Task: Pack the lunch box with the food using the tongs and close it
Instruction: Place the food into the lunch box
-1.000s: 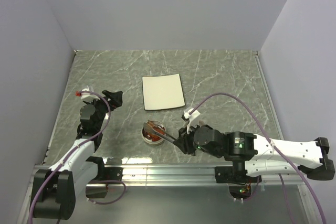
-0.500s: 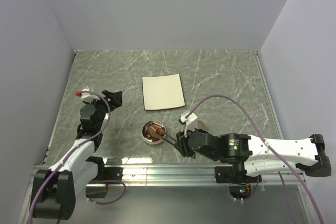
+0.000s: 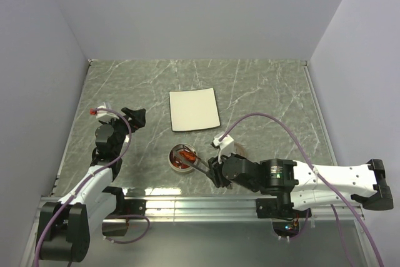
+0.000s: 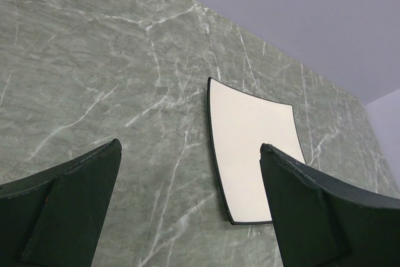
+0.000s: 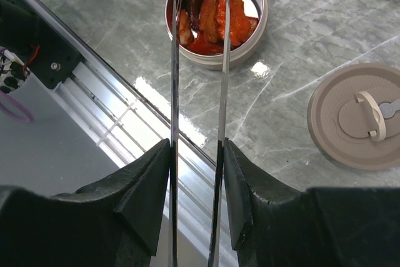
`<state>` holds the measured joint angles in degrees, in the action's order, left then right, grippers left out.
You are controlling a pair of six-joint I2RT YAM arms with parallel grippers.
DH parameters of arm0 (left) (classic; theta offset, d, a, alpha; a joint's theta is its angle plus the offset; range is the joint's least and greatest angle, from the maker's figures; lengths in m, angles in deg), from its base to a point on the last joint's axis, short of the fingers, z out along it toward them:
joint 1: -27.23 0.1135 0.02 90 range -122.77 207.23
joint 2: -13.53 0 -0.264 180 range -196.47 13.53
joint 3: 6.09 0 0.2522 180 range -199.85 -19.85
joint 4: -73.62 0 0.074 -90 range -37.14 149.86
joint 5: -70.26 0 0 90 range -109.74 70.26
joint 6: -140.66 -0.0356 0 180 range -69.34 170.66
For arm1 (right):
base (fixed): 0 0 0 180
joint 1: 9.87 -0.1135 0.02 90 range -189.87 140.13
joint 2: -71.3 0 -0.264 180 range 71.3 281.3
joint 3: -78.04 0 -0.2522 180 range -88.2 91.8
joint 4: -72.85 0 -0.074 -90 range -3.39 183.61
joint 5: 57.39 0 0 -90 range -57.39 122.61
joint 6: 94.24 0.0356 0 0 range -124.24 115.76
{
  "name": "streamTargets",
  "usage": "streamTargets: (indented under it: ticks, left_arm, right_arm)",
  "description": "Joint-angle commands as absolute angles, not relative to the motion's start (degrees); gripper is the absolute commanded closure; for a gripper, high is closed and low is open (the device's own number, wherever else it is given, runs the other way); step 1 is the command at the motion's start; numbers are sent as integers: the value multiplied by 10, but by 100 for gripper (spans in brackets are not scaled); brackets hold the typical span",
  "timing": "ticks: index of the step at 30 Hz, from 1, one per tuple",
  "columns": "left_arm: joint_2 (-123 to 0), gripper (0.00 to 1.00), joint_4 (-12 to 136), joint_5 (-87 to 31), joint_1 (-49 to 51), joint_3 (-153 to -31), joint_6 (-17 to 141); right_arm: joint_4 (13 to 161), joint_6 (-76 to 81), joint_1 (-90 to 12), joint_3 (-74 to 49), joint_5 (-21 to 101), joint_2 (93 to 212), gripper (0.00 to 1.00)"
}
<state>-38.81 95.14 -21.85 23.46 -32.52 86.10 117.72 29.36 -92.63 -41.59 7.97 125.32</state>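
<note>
The lunch box (image 5: 257, 24), a small round silver tin, sits near the table's front edge (image 3: 174, 166) and holds the food (image 5: 220, 18), several orange and red-brown pieces. My right gripper (image 5: 197, 147) is part open, holding the tongs (image 5: 223, 79), one finger against each slender arm. The tong tips stand slightly apart over the tin with nothing between them. The brown lid (image 5: 359, 117) lies flat on the table right of the tin. My left gripper (image 4: 190, 148) hangs open and empty at the left (image 3: 134, 117), far from the tin.
A white square plate (image 3: 194, 109) lies bare beyond the tin, also in the left wrist view (image 4: 256, 148). The metal rail (image 3: 200, 206) runs along the near edge just below the tin. Grey walls enclose the marble table on three sides.
My right gripper has eased wider and the tong arms have spread over the tin. The right arm shifted slightly left and toward the near edge. The left arm has not moved.
</note>
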Motion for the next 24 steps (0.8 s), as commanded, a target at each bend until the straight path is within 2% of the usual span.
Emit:
streamTargets:
  ticks: [1,15,24]
  left_arm:
    - [-387,0,970,-224,237,-346,866]
    - [-389,0,974,-227,237,-345,867]
    - [-385,0,976,-227,237,-343,867]
  right_arm:
    - [1165,295,-932,-390,55,1249,55]
    - [1161,274,-920,-357,13,1260,52]
    - [1106,224,-791,-360,84,1296,52]
